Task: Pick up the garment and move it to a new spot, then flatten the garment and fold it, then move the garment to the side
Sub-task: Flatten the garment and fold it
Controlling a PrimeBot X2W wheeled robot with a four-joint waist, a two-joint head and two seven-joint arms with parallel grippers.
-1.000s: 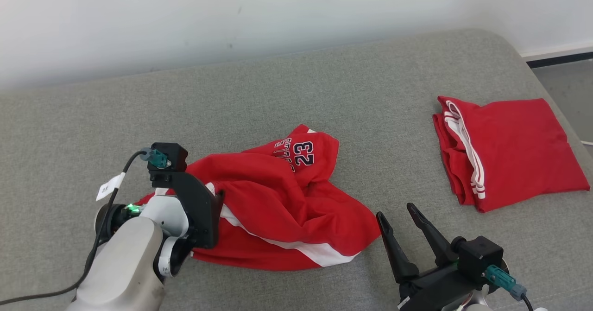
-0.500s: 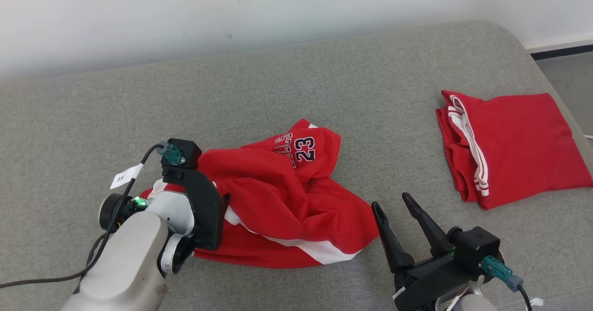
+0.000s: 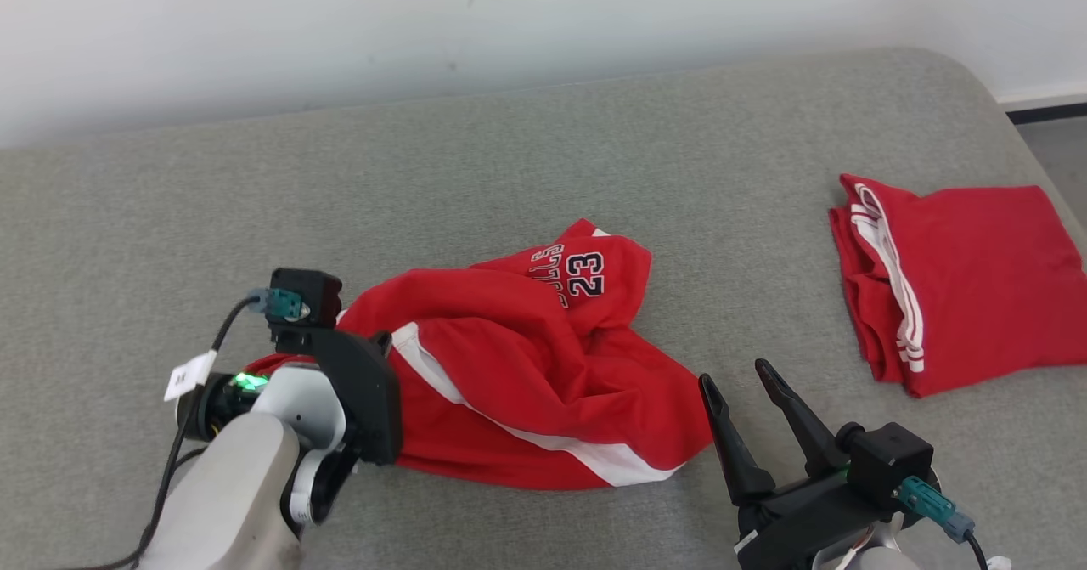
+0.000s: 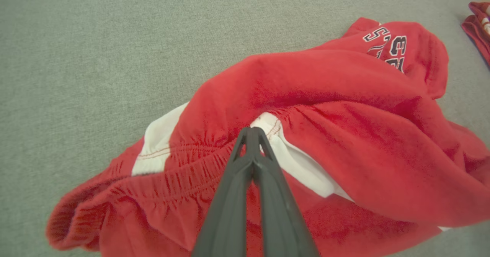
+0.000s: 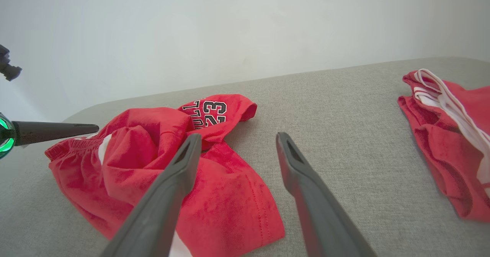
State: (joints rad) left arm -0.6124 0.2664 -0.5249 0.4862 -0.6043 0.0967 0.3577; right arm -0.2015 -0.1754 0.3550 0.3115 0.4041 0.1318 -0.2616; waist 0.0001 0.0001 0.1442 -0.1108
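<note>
The garment (image 3: pixel 543 383) is a pair of red shorts with white side stripes and a "23" print, lying crumpled on the grey cushion. In the left wrist view my left gripper (image 4: pixel 250 131) is shut, its tips just above the elastic waistband of the garment (image 4: pixel 344 134) where red meets white. From the right wrist view the left gripper (image 5: pixel 95 127) comes in level from the left and points at the garment's (image 5: pixel 153 142) raised fold. My right gripper (image 3: pixel 733 372) stands open just right of the shorts' hem, with nothing between its fingers (image 5: pixel 183 161).
A second red garment (image 3: pixel 968 281), folded, lies at the cushion's right end. The grey cushion (image 3: pixel 509 154) runs back to a white wall, and its rounded right edge drops to the floor (image 3: pixel 1061 141). Bare cushion lies behind and left of the shorts.
My left gripper has closed above the waistband, and more white stripe is showing there. The head camera has shifted a little. The right gripper stays open.
</note>
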